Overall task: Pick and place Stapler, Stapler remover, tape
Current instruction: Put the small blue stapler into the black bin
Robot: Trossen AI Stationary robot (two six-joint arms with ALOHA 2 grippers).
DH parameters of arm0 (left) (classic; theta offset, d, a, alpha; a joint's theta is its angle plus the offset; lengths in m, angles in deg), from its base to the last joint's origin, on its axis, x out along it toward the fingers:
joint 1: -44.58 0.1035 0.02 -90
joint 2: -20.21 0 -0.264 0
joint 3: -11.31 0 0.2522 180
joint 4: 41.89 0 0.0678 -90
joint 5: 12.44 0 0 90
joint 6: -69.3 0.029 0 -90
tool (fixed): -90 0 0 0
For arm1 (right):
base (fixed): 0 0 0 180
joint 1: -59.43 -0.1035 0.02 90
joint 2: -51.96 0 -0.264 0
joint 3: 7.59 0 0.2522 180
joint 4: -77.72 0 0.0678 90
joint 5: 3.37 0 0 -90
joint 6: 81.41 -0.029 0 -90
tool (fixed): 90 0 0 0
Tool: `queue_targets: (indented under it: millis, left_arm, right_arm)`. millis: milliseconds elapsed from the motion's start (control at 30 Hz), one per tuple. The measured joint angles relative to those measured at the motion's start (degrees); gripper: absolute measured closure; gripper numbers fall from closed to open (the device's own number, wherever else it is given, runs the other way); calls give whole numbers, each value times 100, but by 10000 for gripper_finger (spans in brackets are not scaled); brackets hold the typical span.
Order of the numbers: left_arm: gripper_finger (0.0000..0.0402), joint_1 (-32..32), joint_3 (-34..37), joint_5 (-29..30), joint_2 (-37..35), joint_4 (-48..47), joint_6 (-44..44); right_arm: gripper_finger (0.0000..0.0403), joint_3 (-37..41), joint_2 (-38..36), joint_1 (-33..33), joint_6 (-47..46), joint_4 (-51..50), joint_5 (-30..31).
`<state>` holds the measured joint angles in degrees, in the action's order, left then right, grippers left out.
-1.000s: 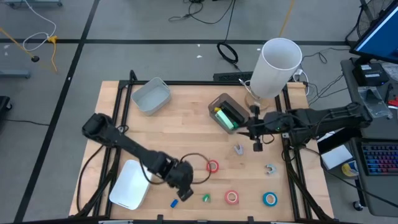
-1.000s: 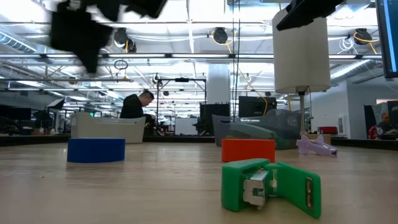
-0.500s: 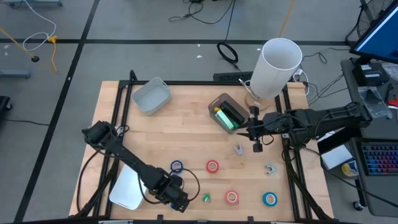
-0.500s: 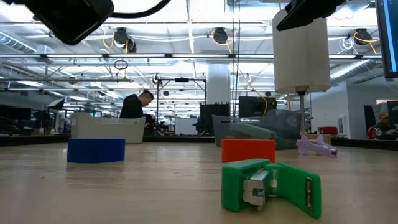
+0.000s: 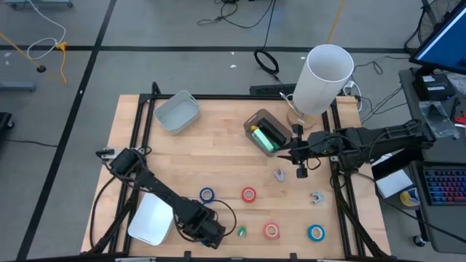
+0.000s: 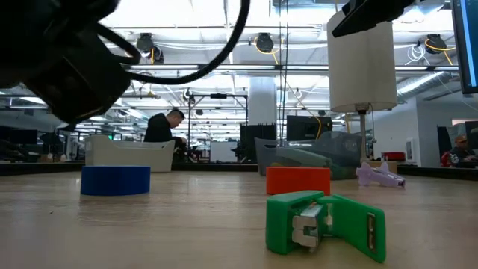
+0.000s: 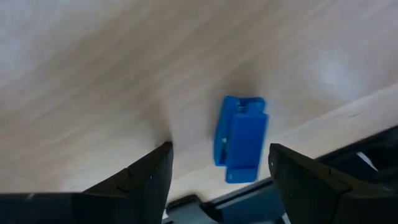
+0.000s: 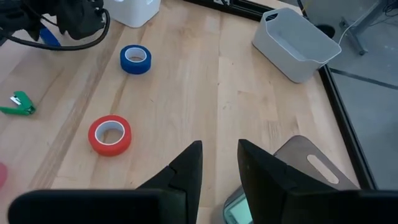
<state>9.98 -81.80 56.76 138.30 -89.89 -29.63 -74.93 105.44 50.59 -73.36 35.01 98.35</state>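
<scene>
Four tape rolls lie on the wooden table (image 5: 218,145): a blue roll (image 5: 207,194) and a red roll (image 5: 249,194) mid-table, a second red roll (image 5: 271,231) and a second blue roll (image 5: 315,233) by the near edge. The left gripper (image 7: 217,171) hangs low at that near edge, fingers spread wide and empty over a small blue stapler. The right gripper (image 8: 219,163), fingers narrowly parted and empty, hovers beside the dark tray (image 5: 256,125).

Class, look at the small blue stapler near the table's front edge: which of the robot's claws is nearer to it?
The left. The left claw hangs open right over the blue stapler at the front edge; the right claw waits far off beside the grey tray.
</scene>
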Motion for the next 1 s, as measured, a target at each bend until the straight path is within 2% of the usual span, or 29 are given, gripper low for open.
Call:
queue_targets:
  millis: [133, 200, 500, 667, 800, 1000]
  left_arm:
    - [141, -3, -4, -59, 45, 164, -28]
    - [154, 1, -4, -61, 48, 166, -45]
    - [267, -1, -4, 75, 58, 188, 43]
    - [310, 1, -4, 289, 58, 221, 43]
    - [324, 4, -9, 411, 58, 239, 45]
    - [320, 4, -13, 644, 43, 243, 38]
  right_arm:
    - [308, 0, -1, 0, 61, 2, 7]
    - [309, 0, -1, 0, 88, 2, 7]
    - [309, 0, -1, 0, 184, 44, 12]
    - [307, 0, -1, 0, 184, 44, 12]
    - [309, 0, -1, 0, 184, 44, 14]
    - [307, 0, -1, 0, 171, 44, 14]
